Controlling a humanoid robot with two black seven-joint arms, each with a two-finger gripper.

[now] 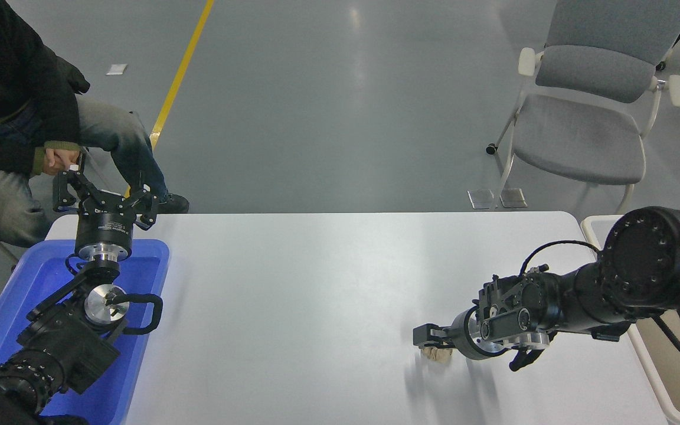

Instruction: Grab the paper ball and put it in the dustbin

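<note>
Two black arms reached over the white table (pixel 316 283); the left arm lay parked at the lower left above a blue tray (pixel 27 283), its gripper (pixel 105 198) pointing to the far edge with fingers spread wide and holding nothing; the right arm came in from the right edge, stretched leftward and low over the tabletop; the right gripper (pixel 431 342) sat directly on the paper ball (pixel 438 353), fingers down around it, though whether they had fully clamped the paper could not be told, since the gripper hid most of the wad; the ball rested on the table near the front right, only its tan lower edge showing; the dustbin (pixel 591 223) stood off the table's right side, well apart from the ball, mostly hidden behind the right arm; a seated person (pixel 15 106) was at the far left; a grey chair (pixel 588 112) stood beyond the table's far right corner.
</note>
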